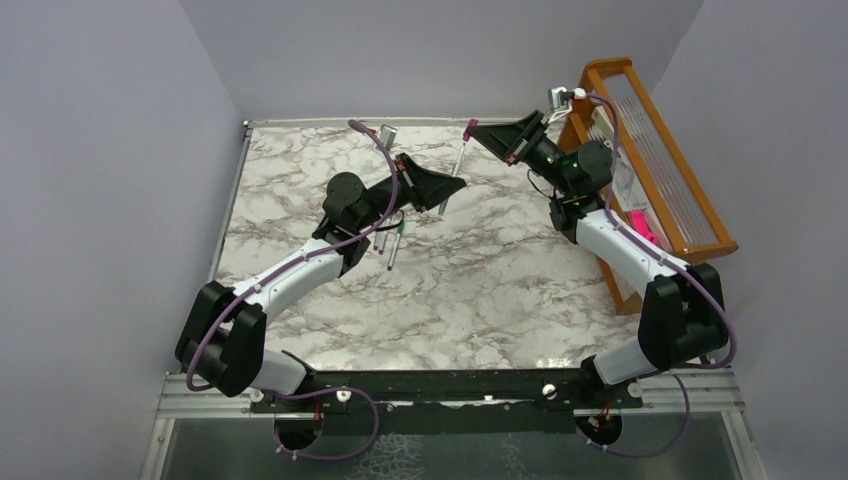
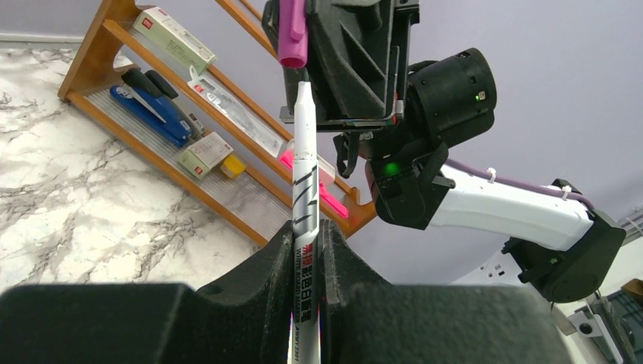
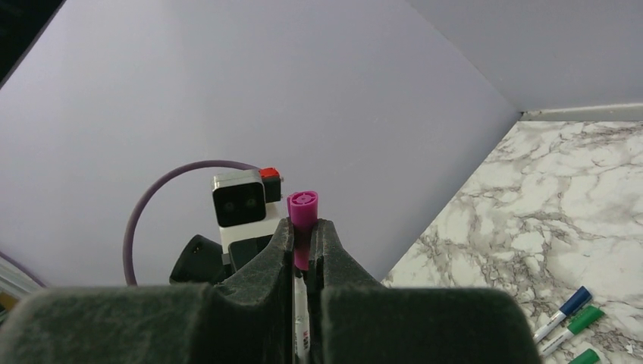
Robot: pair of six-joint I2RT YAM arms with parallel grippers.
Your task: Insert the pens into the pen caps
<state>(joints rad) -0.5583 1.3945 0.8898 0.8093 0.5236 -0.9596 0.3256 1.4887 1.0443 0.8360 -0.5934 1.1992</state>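
My left gripper is shut on a grey-silver pen and holds it off the table, tip pointing toward the back. My right gripper is shut on a magenta pen cap. In the left wrist view the pen rises from my closed left gripper. Its dark nib sits just under the open mouth of the magenta cap, slightly to the right of it. In the right wrist view the cap is pinched in my right gripper, with the pen straight below it.
More pens lie on the marble table under my left arm; capped blue and green ones show in the right wrist view. A wooden rack leans at the right wall, holding a pink object and a blue stapler.
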